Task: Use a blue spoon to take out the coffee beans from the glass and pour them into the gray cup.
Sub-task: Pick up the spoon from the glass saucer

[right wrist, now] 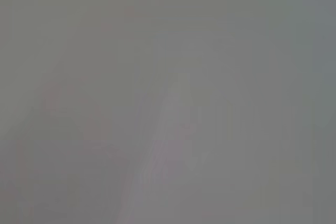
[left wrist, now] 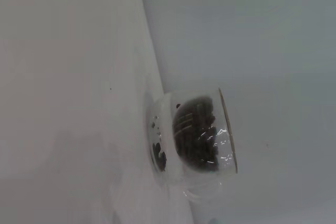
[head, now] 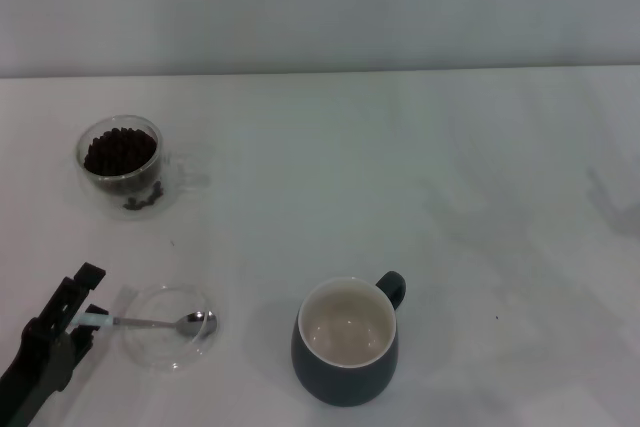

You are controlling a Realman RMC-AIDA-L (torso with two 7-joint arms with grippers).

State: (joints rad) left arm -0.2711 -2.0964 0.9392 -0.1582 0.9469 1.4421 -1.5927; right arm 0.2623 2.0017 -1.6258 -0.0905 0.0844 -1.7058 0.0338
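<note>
The white table (head: 420, 177) fills the head view. The largest vessel on it is the gray cup (head: 345, 347), standing upright at about 6 o'clock, its cream inside bare of beans and its loop handle turned toward 1 o'clock. Next in size is the flat clear dish (head: 170, 327) at about 8 o'clock, well apart from the cup. The glass (head: 122, 162) stands at about 10 o'clock, upright, holding a dark heap of coffee beans (head: 120, 150); the left wrist view shows the same glass (left wrist: 197, 135) and its beans (left wrist: 195, 129). The blue spoon (head: 150, 322) lies across the dish, metal bowl toward 3 o'clock, pale handle end poking out over the rim toward 9 o'clock.

The left gripper (head: 85, 317) sits at the 9 o'clock edge of the dish, fingers set wide about the pale handle tip. It is open, not pinching the handle. The right gripper is not in view.

The step in hand looks like taking up the spoon. To do it well, the pinch should be squarely on the handle end so the spoon does not swivel, and the lift should go straight up to clear the dish rim without dragging the dish. The glass lies toward 12 o'clock from the gripper, well apart, so the carry should keep the spoon bowl level and facing up.
</note>
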